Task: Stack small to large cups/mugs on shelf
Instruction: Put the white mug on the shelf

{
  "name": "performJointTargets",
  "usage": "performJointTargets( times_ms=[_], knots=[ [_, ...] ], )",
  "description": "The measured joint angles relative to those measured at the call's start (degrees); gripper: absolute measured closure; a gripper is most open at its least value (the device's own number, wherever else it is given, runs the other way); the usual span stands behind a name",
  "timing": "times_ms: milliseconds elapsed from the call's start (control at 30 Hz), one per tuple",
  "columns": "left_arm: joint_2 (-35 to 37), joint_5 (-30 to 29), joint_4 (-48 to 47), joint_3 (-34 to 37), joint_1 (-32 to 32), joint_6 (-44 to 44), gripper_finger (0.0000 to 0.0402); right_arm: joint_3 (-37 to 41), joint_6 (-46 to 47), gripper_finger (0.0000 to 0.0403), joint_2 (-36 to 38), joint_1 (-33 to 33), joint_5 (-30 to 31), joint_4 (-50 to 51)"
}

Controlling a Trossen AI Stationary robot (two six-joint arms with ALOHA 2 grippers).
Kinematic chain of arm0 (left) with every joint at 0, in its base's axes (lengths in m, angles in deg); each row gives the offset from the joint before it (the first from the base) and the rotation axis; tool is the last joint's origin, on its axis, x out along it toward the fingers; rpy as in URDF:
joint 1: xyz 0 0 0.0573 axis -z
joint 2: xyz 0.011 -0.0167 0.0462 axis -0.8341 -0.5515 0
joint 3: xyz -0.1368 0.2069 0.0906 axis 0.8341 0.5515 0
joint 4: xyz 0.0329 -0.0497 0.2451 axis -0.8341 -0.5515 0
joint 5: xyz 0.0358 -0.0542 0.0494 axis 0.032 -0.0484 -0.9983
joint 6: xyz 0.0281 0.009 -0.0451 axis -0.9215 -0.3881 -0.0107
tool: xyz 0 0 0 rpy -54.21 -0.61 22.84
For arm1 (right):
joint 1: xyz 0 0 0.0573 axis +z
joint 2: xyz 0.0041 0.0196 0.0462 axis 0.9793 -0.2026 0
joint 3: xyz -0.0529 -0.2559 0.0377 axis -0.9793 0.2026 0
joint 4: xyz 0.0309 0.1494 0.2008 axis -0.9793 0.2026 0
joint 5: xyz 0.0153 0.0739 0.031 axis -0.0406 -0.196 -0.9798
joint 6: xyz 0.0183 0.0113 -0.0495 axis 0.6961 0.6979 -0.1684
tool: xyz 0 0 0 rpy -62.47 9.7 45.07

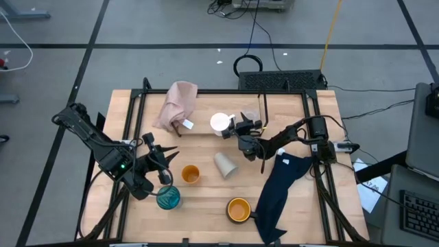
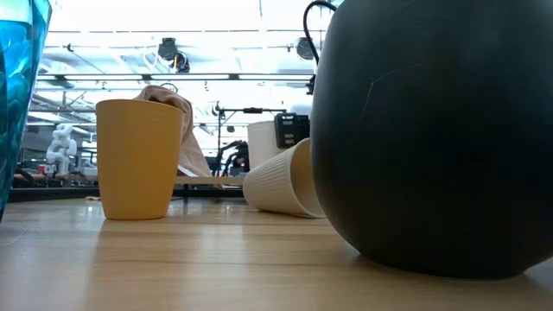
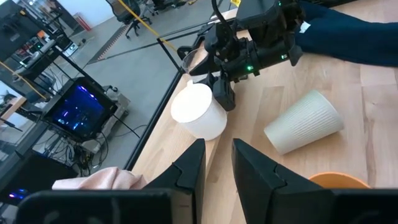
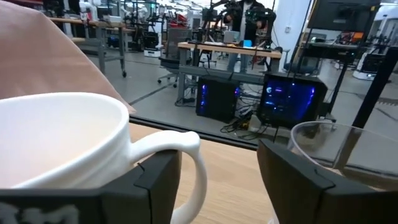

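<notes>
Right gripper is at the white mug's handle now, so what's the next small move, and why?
Probably back the right gripper away from the white mug. In the right wrist view its fingers stand open on either side of the handle, not pinching it, and the mug sits upright beside the clear cup, so it looks set down.

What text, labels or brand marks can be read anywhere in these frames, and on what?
None readable.
White mug, beige cup, teal glass: no print visible.
Small tag on the pink cloth: too small to read.
Glowing screens beyond the table, in the wrist views: blurred, no legible text.
</notes>
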Motion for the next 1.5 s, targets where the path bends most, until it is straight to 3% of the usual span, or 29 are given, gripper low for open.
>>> performJointTargets(
  times_ms=[700, 1033, 1500],
  knots=[
    [0.0, 0.1, -0.1, 0.0, 0.0, 0.4, 0.0321, 0.0, -2.7, 0.0187, 0.4, 1.5, 0.6, -1.3],
    [0.0, 3.5, 0.0, 0.0, 0.0, 2.9, 0.0321, 0.1, -1.8, 0.0187, 0.4, -0.3, 0.6, -2.2],
    [0.0, 3.3, 7.0, 5.9, 0.0, 0.6, 0.0321, 0.1, 0.1, 0.0188, 0.4, -0.3, 0.3, -2.2]
  ],
)
